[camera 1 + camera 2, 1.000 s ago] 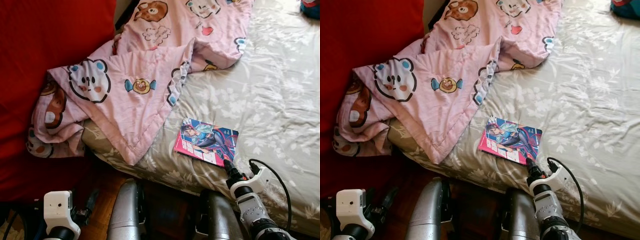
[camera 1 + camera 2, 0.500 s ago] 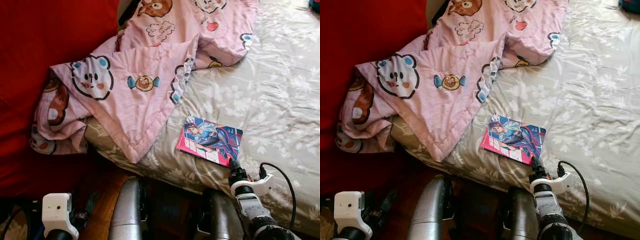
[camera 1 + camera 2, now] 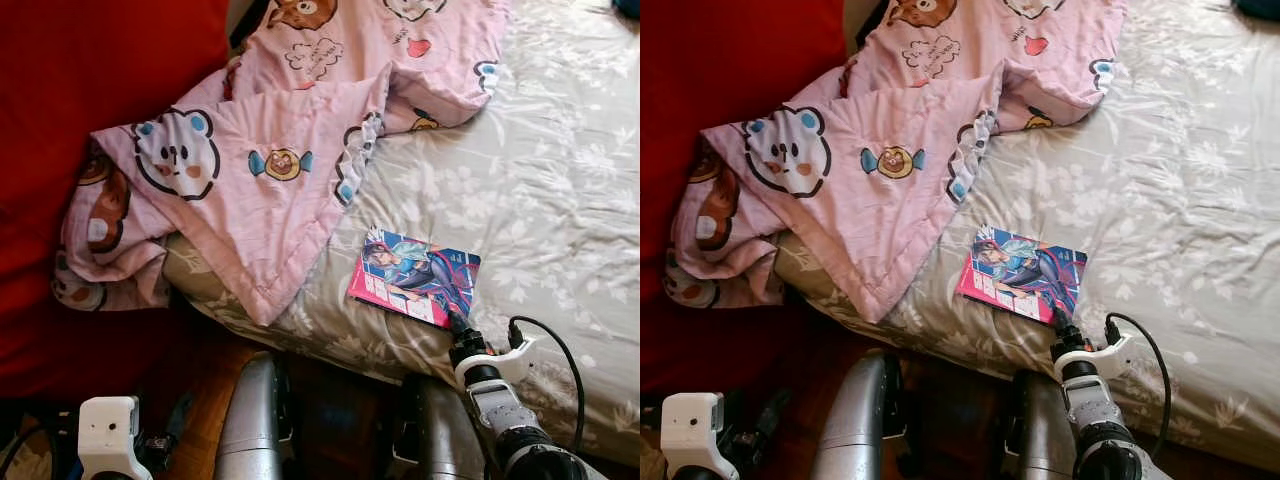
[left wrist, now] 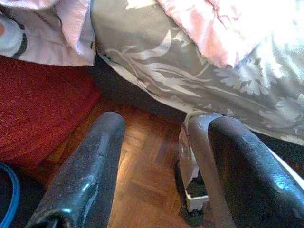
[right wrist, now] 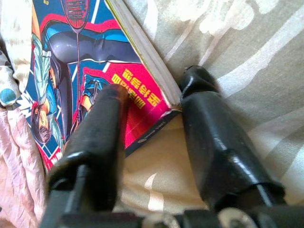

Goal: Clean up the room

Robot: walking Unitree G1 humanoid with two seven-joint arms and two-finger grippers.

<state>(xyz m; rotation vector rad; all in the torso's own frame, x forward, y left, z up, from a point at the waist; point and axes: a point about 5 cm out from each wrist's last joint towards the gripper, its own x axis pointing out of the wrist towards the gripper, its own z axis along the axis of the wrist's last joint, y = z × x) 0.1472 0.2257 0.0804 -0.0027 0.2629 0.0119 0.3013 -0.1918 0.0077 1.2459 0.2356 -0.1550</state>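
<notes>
I had the right tool at the near corner of the comic book — fingers spread, one over the cover, one against the page edge, not clamped. The book lay flat on the bed, just beside the pink blanket. Its white title lettering was unreadable to me. The left tool hung released by the bed's edge.

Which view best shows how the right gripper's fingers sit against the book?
The right wrist view: the right gripper is open, one finger over the cover of the book, the other beside its corner on the bed. Both eye views show the whole book, but there the fingertips are too small to judge.
</notes>
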